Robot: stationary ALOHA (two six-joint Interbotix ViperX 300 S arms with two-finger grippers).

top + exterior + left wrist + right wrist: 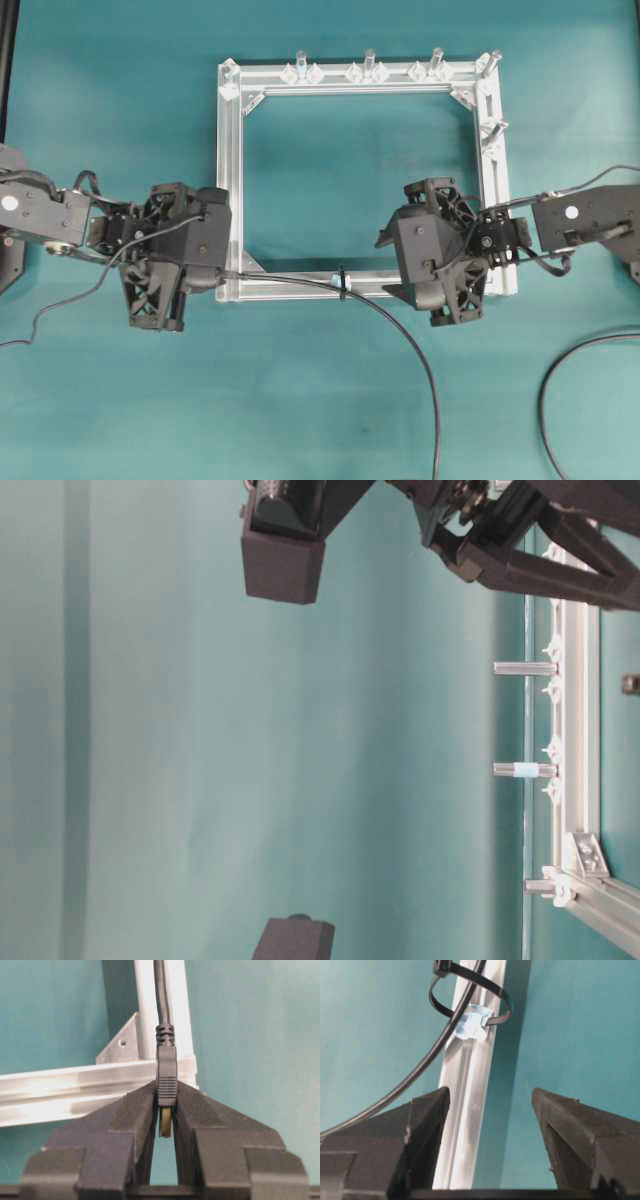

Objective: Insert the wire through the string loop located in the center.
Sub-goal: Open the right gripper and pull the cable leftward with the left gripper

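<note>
Clamped between the ribbed matte-black plastic fingers [125, 1125] of the left gripper [166, 1115]: the small moulded black plug of the long thin black flexible wire [167, 1067], gold metal tip showing in the narrow gap behind the pads, ridged strain relief and smooth round cable running straight ahead, away from the jaws. Directly beyond that grip, seen from the left wrist: the brushed square silver aluminium frame [75, 1085], grooved rail lying crosswise with a triangular corner bracket bolted on. Further along the cable from the left gripper [215, 272], in the overhead view: wire [290, 282] laid along the near rail of the frame [230, 180], already passed through the tiny black string loop [342, 281], then curving off in a slack arc toward the bottom edge. Spread wide, holding nothing: the right gripper [490, 1125], blocky black fingers [427, 1120] standing either side of the pale rail [467, 1110]. Just ahead of those open jaws: thin glossy black loop [470, 997], oval and upright on a small translucent pale-blue mount [470, 1022] fixed to the rail, glossy black wire [420, 1067] threaded through the ring and trailing back past the left finger. Underneath everything, smooth matte teal table covering [320, 400]. Upright along the far rail, well beyond both grippers: small threaded silver bolt posts [369, 62]. From table level, only dark arm parts, rail and posts readable.
</note>
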